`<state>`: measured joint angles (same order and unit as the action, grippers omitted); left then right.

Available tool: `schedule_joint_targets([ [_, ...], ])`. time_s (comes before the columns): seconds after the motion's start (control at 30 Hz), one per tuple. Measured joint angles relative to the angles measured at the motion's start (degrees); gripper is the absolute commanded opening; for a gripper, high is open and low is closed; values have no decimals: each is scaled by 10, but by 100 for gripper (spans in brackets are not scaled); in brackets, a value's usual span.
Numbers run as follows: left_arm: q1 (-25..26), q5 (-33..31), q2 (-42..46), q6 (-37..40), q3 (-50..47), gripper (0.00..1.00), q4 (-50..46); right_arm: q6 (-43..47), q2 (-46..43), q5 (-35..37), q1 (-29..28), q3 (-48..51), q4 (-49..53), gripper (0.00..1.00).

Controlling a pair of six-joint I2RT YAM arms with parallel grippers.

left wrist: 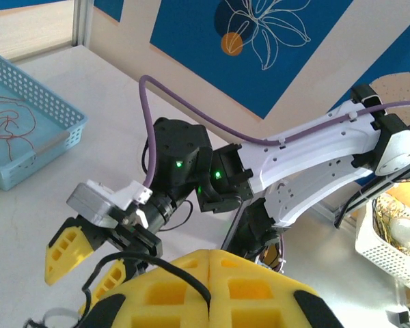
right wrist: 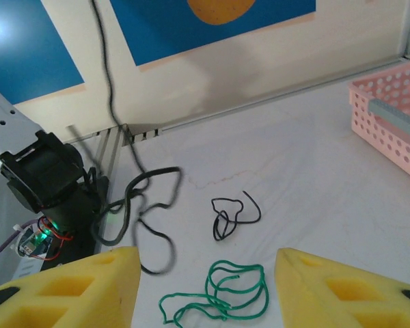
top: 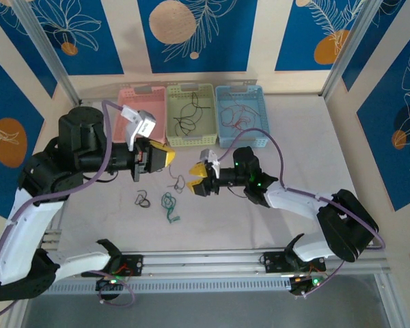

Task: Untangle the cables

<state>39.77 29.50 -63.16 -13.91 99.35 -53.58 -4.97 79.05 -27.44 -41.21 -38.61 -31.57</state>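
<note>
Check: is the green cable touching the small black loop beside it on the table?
Apart. The right wrist view shows bare table between the green cable and the small black loop.

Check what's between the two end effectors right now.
One thin black cable dangles from the left end effector, short of the open right end effector. Nothing else sits in that gap. The top view shows it best.

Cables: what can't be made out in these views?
- Left wrist: left fingers cut off by the bottom edge; whether they pinch the black cable is hidden.
- Top: strand between the arms, too thin to trace.
- Right wrist: near strand blurred; pink basket cut off by the right edge, contents hidden.
</note>
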Motion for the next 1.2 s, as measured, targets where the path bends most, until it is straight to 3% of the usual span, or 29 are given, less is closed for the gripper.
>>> schedule_joint_targets([
  [0.27,0,-11,0,-23,-10,0,19,0,11,10,-22,-3,-13,54],
  [0.87,1,-207,-2,-143,-25,0,47,103,-16,111,-72,-3,-19,55],
  [1.2,1,-253,-19,-163,-14,0,47,151,-16,137,-79,-26,-23,52],
])
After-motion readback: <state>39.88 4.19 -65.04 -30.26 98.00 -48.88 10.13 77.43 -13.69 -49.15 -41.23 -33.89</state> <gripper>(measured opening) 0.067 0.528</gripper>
